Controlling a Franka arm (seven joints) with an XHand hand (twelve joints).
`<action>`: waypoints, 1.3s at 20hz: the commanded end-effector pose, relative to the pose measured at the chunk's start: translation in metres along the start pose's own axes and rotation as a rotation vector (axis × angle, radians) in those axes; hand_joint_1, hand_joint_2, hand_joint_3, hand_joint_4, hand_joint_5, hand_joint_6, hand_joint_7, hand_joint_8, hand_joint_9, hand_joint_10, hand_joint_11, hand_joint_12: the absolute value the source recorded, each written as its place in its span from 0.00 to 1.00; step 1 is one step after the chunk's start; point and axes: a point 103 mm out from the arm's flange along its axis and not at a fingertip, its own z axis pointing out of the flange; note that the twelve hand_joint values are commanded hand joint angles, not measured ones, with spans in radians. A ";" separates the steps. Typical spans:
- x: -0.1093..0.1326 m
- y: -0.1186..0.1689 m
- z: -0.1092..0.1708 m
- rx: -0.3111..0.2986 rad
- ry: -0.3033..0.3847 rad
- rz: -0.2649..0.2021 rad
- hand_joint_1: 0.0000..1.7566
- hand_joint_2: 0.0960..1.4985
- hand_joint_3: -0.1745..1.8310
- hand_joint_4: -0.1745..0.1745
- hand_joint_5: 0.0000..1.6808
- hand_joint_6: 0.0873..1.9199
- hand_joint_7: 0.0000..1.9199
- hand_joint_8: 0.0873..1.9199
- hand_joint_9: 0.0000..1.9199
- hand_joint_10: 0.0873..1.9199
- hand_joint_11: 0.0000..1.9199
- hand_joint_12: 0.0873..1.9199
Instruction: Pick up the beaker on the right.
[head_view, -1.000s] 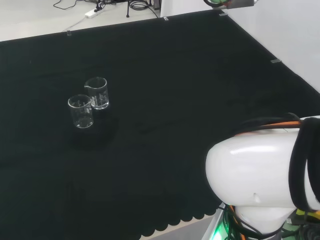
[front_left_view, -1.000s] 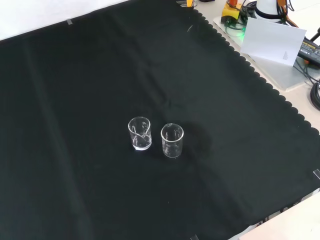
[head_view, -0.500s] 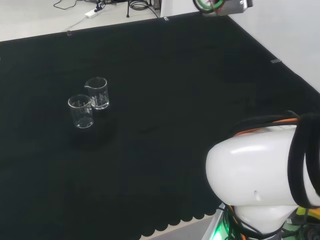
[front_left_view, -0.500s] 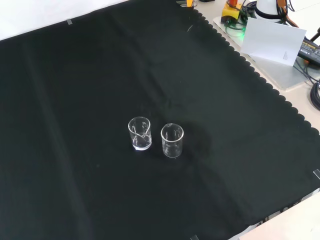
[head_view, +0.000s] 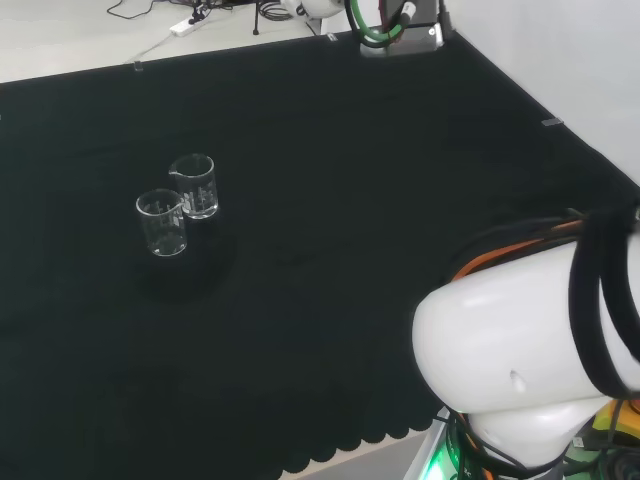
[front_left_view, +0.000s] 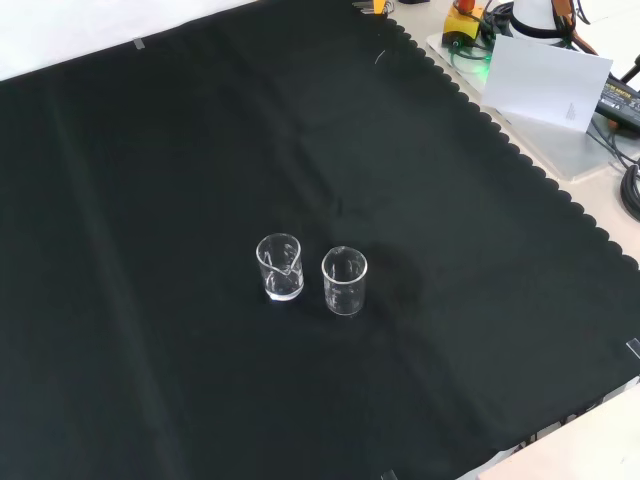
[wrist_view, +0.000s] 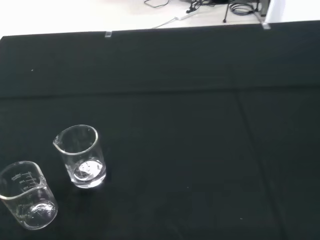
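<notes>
Since the earlier frames the arm's wrist mount (head_view: 400, 25), with its green cable, has travelled from the head view's top right corner leftward and lower, over the far edge of the counter (head_view: 330, 250). The big white arm link (head_view: 510, 370) has shifted slightly. Neither beaker has moved.

Findings:

1. Two clear beakers stand upright on the black cloth, close together but, as far as can be judged, not touching. The graduated beaker (head_view: 161, 222) serves as reference.

2. The spouted beaker (head_view: 195, 186) stands just beside the graduated beaker, to its right and farther off in the head view. In the wrist view the spouted beaker (wrist_view: 80, 156) again lies to the right of the graduated beaker (wrist_view: 27, 202). In the front view the order reverses: the spouted beaker (front_left_view: 280, 267) is left of the graduated beaker (front_left_view: 344, 282).

3. Judgement: taken from the arm's own side, the spouted beaker is the one on the right, and so the target. It appears empty, though the clear glass leaves that unsure.

4. Hand: whether it is spread or closed cannot be told. Nothing indicates that it carries anything.

5. Governing relation: the wrist mount is well apart from both beakers, on the spouted beaker's side of the graduated beaker. Judgement: an approach from that side meets the target first, with its long axis vertical and its neighbour close behind.
</notes>
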 end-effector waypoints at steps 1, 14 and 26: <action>-0.012 0.083 0.037 -0.015 0.084 -0.108 0.25 0.74 0.17 0.45 0.09 0.00 0.04 0.20 0.08 0.30 0.00 0.54; 0.001 0.167 0.115 0.026 0.264 -0.211 0.31 0.70 0.17 0.44 0.10 0.00 0.06 0.22 0.10 0.31 0.00 0.57; 0.014 0.197 0.190 0.092 0.470 -0.299 0.39 0.51 0.33 0.41 0.14 0.00 0.09 0.26 0.14 0.32 0.00 0.60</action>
